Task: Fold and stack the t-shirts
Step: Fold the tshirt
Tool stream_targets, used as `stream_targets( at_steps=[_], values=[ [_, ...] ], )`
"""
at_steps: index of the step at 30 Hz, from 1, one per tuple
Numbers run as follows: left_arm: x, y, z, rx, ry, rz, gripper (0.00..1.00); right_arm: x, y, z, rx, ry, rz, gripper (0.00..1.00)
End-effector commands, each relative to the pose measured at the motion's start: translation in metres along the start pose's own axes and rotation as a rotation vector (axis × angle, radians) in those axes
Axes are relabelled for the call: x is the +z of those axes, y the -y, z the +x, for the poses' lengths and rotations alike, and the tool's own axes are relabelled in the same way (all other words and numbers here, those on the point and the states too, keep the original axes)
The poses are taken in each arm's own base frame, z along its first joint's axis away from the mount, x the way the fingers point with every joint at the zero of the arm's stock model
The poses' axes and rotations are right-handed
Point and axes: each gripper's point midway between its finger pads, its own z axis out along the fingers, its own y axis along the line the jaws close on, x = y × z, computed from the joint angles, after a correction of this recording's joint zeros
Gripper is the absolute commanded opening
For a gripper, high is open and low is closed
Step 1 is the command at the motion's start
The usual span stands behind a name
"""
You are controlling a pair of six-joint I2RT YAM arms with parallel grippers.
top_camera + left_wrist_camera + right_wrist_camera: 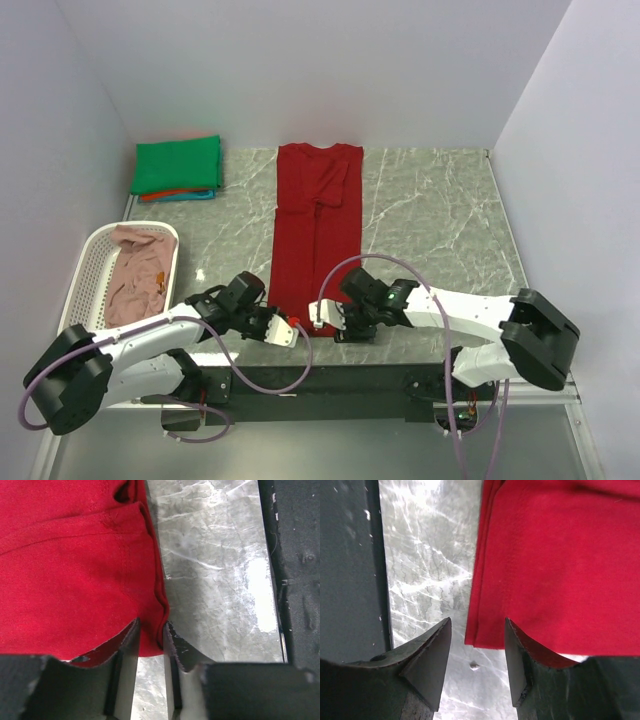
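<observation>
Cloth looks soft and light: my left end effector [151,627] stands part open around one hem corner of the dark red t-shirt [75,565]; my right end effector [477,622] stands open astride the other.

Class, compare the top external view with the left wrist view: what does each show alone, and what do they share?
Only top external: the folded stack with green on top, the white basket holding a pink shirt, the right arm. Only left wrist: the left fingers flanking a corner of the dark red t-shirt, cloth filling their gap. Both: that t-shirt and the marbled table.
</observation>
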Motion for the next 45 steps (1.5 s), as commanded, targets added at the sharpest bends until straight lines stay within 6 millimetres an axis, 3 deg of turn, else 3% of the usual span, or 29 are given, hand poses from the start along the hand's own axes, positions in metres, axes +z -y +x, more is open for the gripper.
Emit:
stream_targets(
  at_steps=[1,6,10,13,14,16,17,21,25,28,33,38,42,44,45],
  values=[
    [0.001,0.008,0.004,-0.006,-0.023,0.044,0.33,0.008,0.001,0.004,-0.009,-0.019,-0.015,0.54],
    [0.001,0.010,0.007,-0.001,-0.033,0.053,0.34,0.015,-0.007,0.017,-0.037,-0.066,-0.052,0.57],
    [0.001,0.011,0.006,0.003,-0.030,0.064,0.34,0.021,-0.008,0.025,-0.044,-0.103,-0.061,0.55],
    [0.002,0.012,0.007,0.002,-0.032,0.076,0.26,0.024,-0.005,0.028,-0.039,-0.122,-0.045,0.40],
    [0.002,0.012,0.006,0.002,-0.031,0.082,0.22,0.025,-0.004,0.029,-0.037,-0.125,-0.036,0.29],
    [-0.001,0.014,0.003,0.007,-0.034,0.112,0.10,0.024,-0.003,0.030,-0.033,-0.132,-0.030,0.17],
    [-0.002,0.017,-0.001,0.006,-0.018,0.135,0.04,0.023,-0.004,0.031,-0.025,-0.139,-0.028,0.00],
    [-0.011,0.017,-0.015,-0.005,0.023,0.143,0.00,0.011,-0.004,0.019,0.016,-0.097,-0.012,0.00],
    [-0.025,0.013,-0.031,0.035,0.081,0.097,0.00,-0.015,-0.005,-0.007,0.030,0.018,0.022,0.00],
    [-0.036,0.018,-0.039,0.048,0.110,0.099,0.00,-0.030,-0.015,-0.012,0.024,0.071,0.018,0.00],
    [-0.052,0.021,-0.059,-0.023,0.156,0.126,0.00,-0.039,-0.013,-0.015,0.019,0.100,0.040,0.00],
    [-0.065,-0.002,-0.052,-0.006,0.134,0.073,0.00,-0.061,0.012,-0.016,0.008,0.121,0.120,0.00],
    [-0.073,-0.046,-0.037,-0.098,0.106,0.031,0.00,-0.069,0.052,-0.009,0.033,0.087,0.162,0.00],
    [-0.073,-0.082,-0.033,-0.097,0.105,-0.053,0.00,-0.081,0.078,-0.017,0.052,0.109,0.198,0.00],
    [-0.072,-0.094,-0.030,-0.094,0.089,-0.087,0.00,-0.077,0.086,-0.017,0.054,0.095,0.186,0.00]
  ],
)
